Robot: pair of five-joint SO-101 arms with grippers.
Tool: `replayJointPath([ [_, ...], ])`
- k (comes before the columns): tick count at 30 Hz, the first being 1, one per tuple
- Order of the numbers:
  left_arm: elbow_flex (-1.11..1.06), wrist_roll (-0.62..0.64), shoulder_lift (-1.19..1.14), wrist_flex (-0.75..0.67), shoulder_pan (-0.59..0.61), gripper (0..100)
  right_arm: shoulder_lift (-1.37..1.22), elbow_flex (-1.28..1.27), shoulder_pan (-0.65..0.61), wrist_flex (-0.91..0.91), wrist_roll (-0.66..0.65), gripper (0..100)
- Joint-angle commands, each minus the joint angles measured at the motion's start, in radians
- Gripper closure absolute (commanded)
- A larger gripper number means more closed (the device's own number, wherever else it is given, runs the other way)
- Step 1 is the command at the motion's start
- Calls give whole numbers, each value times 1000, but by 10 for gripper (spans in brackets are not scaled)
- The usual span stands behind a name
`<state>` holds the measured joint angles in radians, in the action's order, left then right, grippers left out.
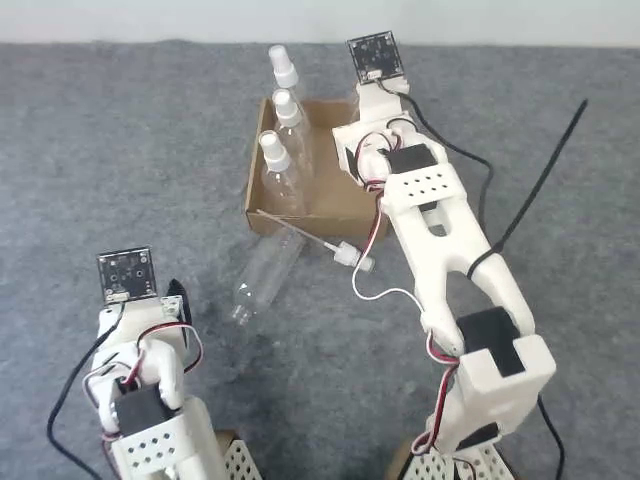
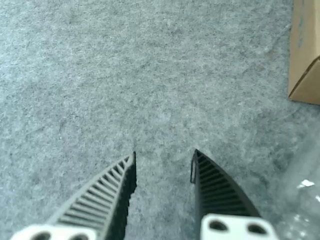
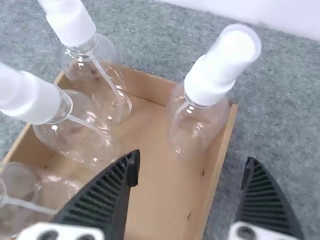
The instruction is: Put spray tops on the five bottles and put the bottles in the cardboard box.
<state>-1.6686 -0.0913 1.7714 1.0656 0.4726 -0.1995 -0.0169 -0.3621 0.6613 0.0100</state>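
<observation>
In the high view, the cardboard box [image 1: 330,205] sits on the grey table [image 1: 120,150] toward the far side. Three bottles with spray tops stand in a row along one wall of the box: the far bottle [image 1: 285,75], the middle bottle [image 1: 291,120] and the near bottle [image 1: 280,175]. The uncapped bottle [image 1: 268,270] lies on its side on the table just in front of the box. The loose spray top [image 1: 347,253] lies beside it, its thin tube slanting across the bottle's base end. The right arm [image 1: 440,230] stretches out over the other side of the box, and the left arm [image 1: 140,370] is at the near edge, well apart from the box. In the left wrist view, the left gripper [image 2: 164,154] has its fingers spread with nothing between them, above bare table. A corner of the box [image 2: 305,55] and part of the clear lying bottle [image 2: 300,205] show off to one side. In the right wrist view, the right gripper [image 3: 192,160] has its fingers wide apart and holds nothing, poised above the box [image 3: 210,165]. The fourth bottle [image 3: 200,120], with a white spray top, stands upright in a corner of the box. The row of three capped bottles stands along the opposite wall, the far one [image 3: 95,70] in the other corner.
</observation>
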Motion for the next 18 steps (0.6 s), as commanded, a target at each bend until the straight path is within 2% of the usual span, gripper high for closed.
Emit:
replayJointPath([
  [1,8,-9,9,-46,3,830,116,55,-12,56,12,727],
  [18,8,-9,9,-49,3,830,366,55,-193,460,5,728],
])
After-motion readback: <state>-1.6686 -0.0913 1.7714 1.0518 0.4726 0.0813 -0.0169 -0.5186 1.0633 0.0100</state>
